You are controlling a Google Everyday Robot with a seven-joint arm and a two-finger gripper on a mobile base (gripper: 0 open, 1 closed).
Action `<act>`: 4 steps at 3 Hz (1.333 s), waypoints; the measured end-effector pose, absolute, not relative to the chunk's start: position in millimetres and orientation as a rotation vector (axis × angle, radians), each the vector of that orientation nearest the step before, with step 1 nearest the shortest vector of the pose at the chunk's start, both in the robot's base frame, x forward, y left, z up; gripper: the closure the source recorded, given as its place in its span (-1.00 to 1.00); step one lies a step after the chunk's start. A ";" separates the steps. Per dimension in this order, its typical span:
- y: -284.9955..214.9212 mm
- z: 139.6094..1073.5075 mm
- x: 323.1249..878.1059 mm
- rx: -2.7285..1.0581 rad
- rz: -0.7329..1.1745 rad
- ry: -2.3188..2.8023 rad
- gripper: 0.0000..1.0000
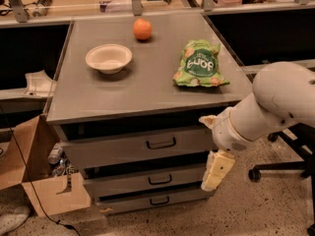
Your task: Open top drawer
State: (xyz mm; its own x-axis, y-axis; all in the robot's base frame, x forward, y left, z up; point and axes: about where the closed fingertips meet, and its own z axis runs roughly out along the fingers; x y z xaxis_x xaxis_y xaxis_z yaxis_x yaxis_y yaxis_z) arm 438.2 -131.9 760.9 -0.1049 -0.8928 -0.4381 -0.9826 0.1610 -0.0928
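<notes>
The top drawer (113, 149) is a wide grey front under the cabinet top, with a small dark loop handle (161, 143) at its centre, and it looks closed. My gripper (210, 147) is at the drawer's right end, in front of the cabinet's right corner and to the right of the handle. Its two cream fingers (217, 169) stand apart, one high and one low, with nothing between them. The white arm reaches in from the right.
Two shorter grey drawers (147, 180) sit below. On the cabinet top (147, 87) are a white bowl (109, 58), an orange (142, 29) and a green snack bag (199, 64). A cardboard box (34, 176) stands at the left and an office chair base (275, 168) at the right.
</notes>
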 end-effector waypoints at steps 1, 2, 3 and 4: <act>-121.5 739.1 465.2 -1.801 0.311 2.033 -1.00; -116.9 726.5 481.0 -1.808 0.319 2.029 -1.00; -104.0 695.4 501.0 -1.824 0.358 2.032 -1.00; -103.9 693.6 501.6 -1.826 0.358 2.032 -1.00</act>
